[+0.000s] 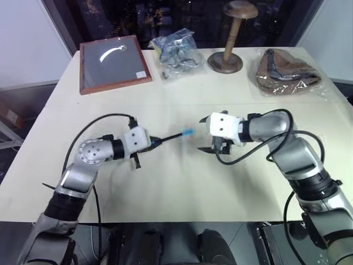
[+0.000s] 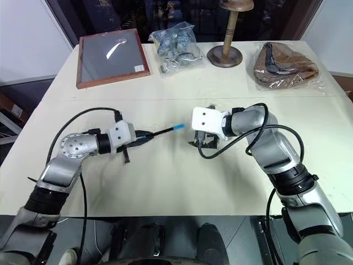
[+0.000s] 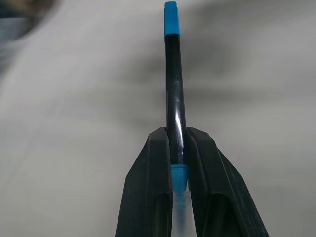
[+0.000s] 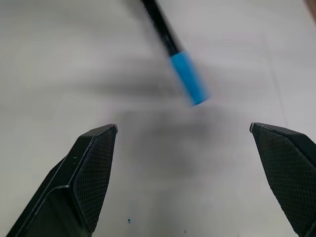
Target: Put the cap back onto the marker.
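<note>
Left gripper [image 1: 155,142] is clamped on the marker [image 1: 170,138], holding it level off the table [image 1: 182,182] so the cap [image 1: 187,132] sits on its near end. Right gripper [image 4: 185,173] gapes wide just beyond, empty, so capping looks done.

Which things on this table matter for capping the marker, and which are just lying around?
Job:
marker, held in the shut left gripper
cap, on the marker's near end
right gripper, open beside the marker's far end

Lying about:
framed picture
clear bag
wooden stand
brown bag
</note>
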